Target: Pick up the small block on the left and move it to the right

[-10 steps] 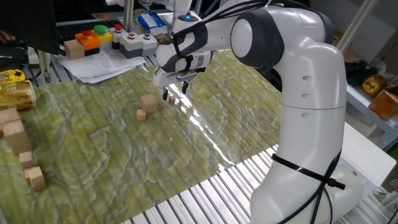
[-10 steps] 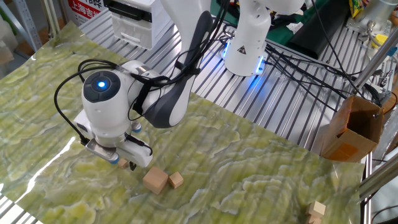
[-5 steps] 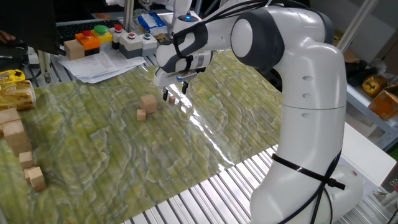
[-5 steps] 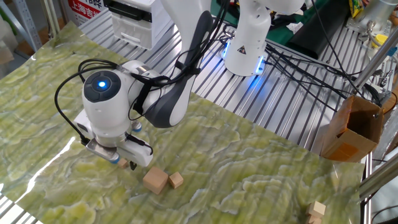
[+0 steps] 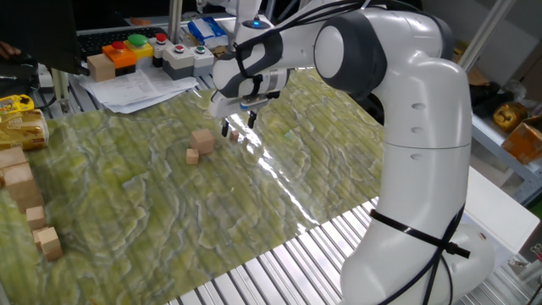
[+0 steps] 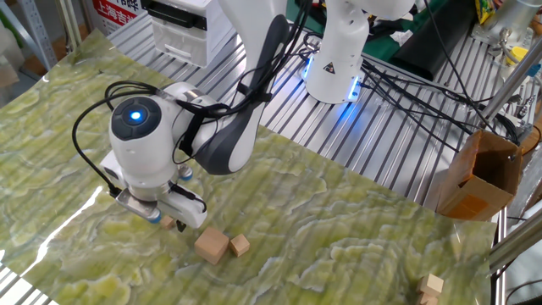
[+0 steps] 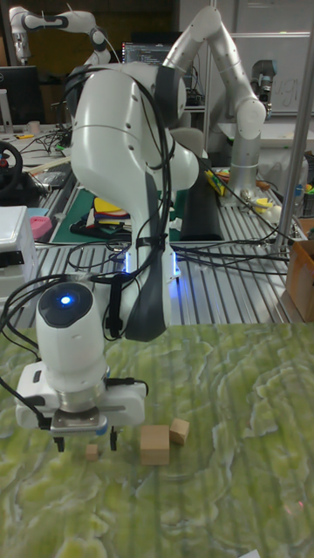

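The small block (image 7: pixel 92 451) is a tiny light-brown cube resting on the green mat, also seen as the small block (image 6: pixel 168 224) and the small block (image 5: pixel 235 134). My gripper (image 7: pixel 86 445) hangs straight down over it, open, one finger on each side and a gap between the fingers and the cube. In the other views the gripper (image 6: pixel 168 220) and the gripper (image 5: pixel 238 125) sit low at the mat. A medium tan cube (image 7: pixel 154 444) and a smaller cube (image 7: pixel 179 430) stand close by, apart from the fingers.
More wooden blocks (image 5: pixel 21 182) line the mat's left edge. A button box (image 5: pixel 135 47) and papers (image 5: pixel 140 85) lie at the back. A cardboard box (image 6: pixel 478 174) and loose blocks (image 6: pixel 432 286) sit to the far side. The robot base (image 6: pixel 334 51) stands behind the mat.
The wrist has drifted very slightly sideways in the other fixed view. The small block and the two cubes have not moved.
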`<state>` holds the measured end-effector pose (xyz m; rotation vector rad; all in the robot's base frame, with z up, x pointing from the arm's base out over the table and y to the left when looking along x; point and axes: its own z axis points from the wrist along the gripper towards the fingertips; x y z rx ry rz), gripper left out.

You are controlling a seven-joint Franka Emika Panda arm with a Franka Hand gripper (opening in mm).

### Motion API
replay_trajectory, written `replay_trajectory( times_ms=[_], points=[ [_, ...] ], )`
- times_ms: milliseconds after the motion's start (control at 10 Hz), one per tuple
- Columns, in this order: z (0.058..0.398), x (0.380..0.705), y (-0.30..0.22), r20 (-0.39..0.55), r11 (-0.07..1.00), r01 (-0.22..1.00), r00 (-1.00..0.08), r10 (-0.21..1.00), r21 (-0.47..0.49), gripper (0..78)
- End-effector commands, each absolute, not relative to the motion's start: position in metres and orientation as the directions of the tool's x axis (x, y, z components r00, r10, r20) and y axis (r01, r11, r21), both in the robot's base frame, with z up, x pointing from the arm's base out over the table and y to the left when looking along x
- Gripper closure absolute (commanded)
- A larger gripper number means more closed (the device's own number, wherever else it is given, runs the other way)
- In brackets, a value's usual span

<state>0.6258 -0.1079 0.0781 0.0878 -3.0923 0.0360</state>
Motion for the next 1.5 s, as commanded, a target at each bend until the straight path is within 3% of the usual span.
replay_trajectory(
  times_ms=[100, 1500],
  points=[
    [0.0794, 0.6268, -0.1083, 0.061, 0.998, -0.053, -0.997, -0.052, -0.017, 0.2],
    [0.0715, 0.6317, -0.107, 0.062, 0.996, -0.089, -0.994, -0.087, -0.016, 0.2]
  ],
)
